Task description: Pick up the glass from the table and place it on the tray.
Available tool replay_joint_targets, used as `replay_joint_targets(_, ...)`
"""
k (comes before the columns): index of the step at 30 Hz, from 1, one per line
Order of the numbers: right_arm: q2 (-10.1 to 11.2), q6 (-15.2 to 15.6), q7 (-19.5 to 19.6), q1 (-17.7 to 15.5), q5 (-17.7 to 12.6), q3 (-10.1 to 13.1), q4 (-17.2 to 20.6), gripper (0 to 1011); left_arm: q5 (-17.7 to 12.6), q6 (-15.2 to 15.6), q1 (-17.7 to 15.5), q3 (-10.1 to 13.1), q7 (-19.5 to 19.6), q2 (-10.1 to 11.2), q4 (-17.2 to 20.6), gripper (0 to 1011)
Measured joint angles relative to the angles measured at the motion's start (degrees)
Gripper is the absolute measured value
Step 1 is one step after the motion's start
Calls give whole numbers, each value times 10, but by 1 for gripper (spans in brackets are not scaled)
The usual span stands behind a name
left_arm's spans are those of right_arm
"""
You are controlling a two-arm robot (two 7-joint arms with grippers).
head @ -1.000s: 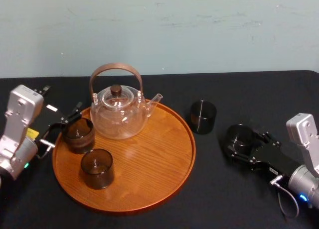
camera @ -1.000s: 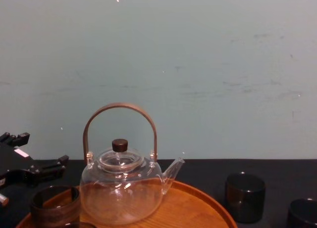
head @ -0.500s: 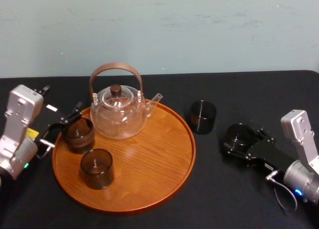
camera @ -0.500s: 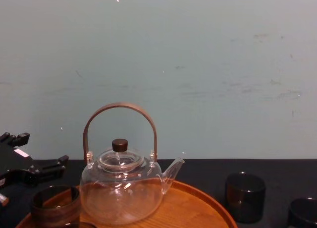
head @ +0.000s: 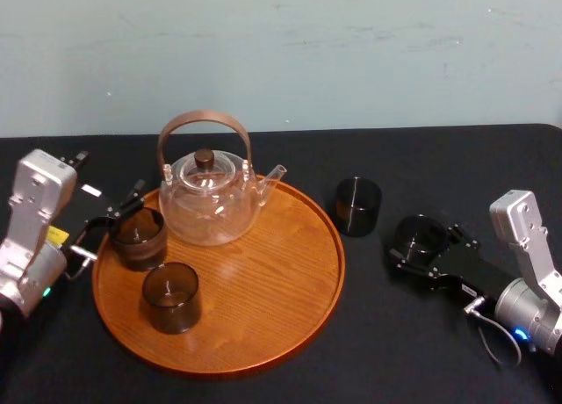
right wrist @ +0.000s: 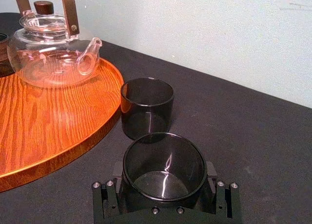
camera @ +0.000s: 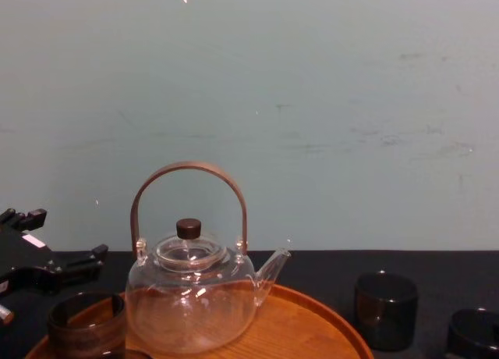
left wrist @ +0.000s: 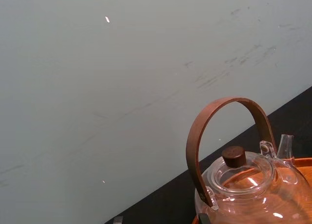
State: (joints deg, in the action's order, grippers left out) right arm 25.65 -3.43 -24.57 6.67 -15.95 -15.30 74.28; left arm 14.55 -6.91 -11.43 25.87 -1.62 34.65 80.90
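Right wrist view: the right hand (right wrist: 164, 179) sits open around the small dark glass (right wrist: 164, 158) low on its sides, down on the desk (right wrist: 258, 131) near the tray (right wrist: 48, 121); it looks light, slippery and breakable, so hold gently; the left hand (head: 107, 221) sits open.

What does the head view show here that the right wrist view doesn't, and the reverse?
The head view adds the left gripper at the left rim of the tray, and the front glass standing on the tray nearest the robot. The right wrist view adds a close look at the right gripper: its jaws sit open on opposite sides of the glass, which is empty. Shared: the tray, the clear teapot on it, the table glass just off the tray's rim, and the right gripper around the other glass.
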Motion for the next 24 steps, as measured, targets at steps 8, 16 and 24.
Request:
replay_joint_targets(8,1,0,1,-1,0,0,2,929,0,0,0,0,0,0,0,1001)
replay_joint_targets(16,1,1,2,-2,-1,0,4,908,0,0,0,0,0,0,0,1001)
replay_joint_targets(24,2,-1,-1,-4,-2,1,6,908,0,0,0,0,0,0,0,1001)
